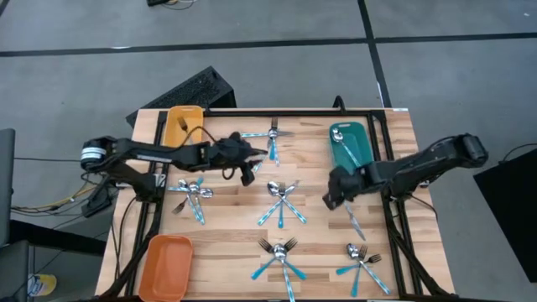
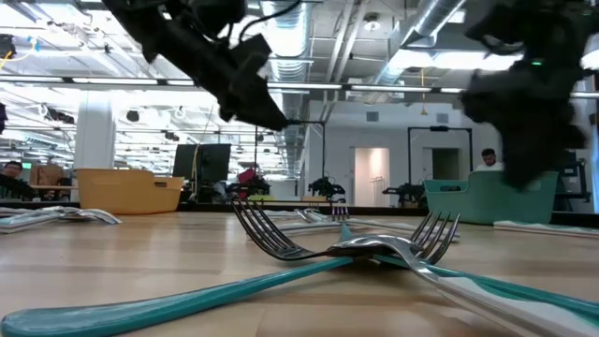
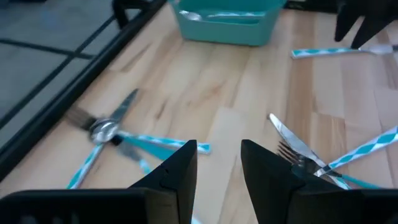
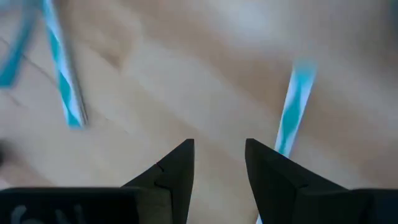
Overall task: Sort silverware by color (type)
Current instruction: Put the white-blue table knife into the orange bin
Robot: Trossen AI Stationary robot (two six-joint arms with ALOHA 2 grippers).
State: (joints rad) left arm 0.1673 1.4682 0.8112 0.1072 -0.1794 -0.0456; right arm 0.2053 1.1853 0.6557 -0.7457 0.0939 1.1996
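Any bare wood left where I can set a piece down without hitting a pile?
Yes: the strip between the orange tray and the bottom-middle fork pile is bare, as is the patch between the yellow tray and the left-hand pile. The centre, around the middle pile, is crowded.

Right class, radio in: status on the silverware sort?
Left end effector open, empty, mid-table. Right end effector open, above a knife. Silverware scattered. Nothing blocking.

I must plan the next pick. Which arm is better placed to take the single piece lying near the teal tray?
Right, probably. The right hand hangs open just beside the lone piece below the teal tray. The left hand, also open, is over the table's middle, farther away.
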